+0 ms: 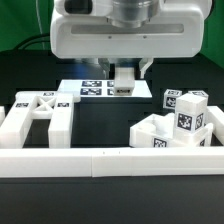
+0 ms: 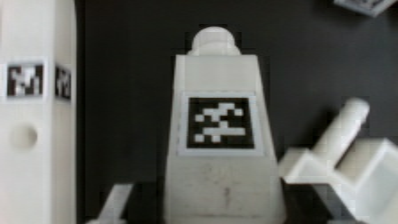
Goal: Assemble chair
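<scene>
1 step in hand, judged: fetching a chair leg for fitting.

- Left, mid depth: open white frame part (image 1: 40, 112) with a cross brace, lying flat and untouched. It is well apart from the gripper.
- Far centre: marker board (image 1: 92, 88) flat on the table, with the gripper (image 1: 124, 80) low, over its right part.
- The jaws stand narrow, and look closed on 1 white leg (image 2: 217, 110). In the wrist view the leg runs straight out from between the fingers (image 2: 121, 203), tag face up and round peg at the far tip.
- Right, near: pile of loose chair parts (image 1: 178, 125), several of them tagged blocks, touching or stacked.
- Near edge: long low border wall (image 1: 110, 160) across the whole front.

Next move, judged: lift the leg clear, carry it to its mating part, and line the peg up with a socket. Which socket cannot be told.

In the way: the marker board's edge under the gripper, and the crowded right pile. Another white part (image 2: 347, 140) lies close beside the leg, so a sideways sweep may knock it.
</scene>
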### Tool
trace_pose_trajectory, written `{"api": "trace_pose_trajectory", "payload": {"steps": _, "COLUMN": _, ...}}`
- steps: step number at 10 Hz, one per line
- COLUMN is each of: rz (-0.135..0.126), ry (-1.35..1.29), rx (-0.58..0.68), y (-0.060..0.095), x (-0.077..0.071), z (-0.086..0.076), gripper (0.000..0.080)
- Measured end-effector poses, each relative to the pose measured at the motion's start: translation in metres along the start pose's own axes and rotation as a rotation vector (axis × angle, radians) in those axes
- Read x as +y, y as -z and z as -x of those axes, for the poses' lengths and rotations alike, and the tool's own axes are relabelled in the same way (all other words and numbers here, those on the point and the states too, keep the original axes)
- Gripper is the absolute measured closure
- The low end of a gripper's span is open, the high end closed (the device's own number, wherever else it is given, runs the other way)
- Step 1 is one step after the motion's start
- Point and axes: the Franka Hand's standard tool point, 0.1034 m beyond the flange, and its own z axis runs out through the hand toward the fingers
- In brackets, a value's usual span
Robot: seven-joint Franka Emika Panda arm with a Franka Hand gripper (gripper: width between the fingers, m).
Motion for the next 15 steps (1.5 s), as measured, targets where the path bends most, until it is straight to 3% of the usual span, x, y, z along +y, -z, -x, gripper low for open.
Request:
{"api": "trace_pose_trajectory", "payload": {"steps": 4, "rz": 0.005, "ry": 0.004, "rx": 0.288, "y": 0.024, "x": -0.011, "z": -0.013, "gripper": 0.0515}}
{"api": "trace_pose_trajectory", "payload": {"steps": 5, "rz": 0.022, "ry": 0.006, "rx": 0.42, "y": 0.028, "x": -0.008, "z": -0.021, "gripper": 0.0515}}
{"api": "trace_pose_trajectory", "payload": {"steps": 9, "rz": 0.067, "ry": 0.01, "rx": 0.686, "y": 0.028, "x": -0.005, "z": -0.025, "gripper": 0.0515}}
{"api": "trace_pose_trajectory", "payload": {"steps": 13, "rz": 0.048, "ry": -0.008, "rx": 0.703, "y": 0.025, "x": -0.023, "z": -0.024, "gripper": 0.0515}}
{"api": "trace_pose_trajectory", "payload": {"steps": 15, "rz": 0.052, "ry": -0.002, "rx": 0.702, "y": 0.025, "x": -0.021, "z": -0.025, "gripper": 0.0515}}
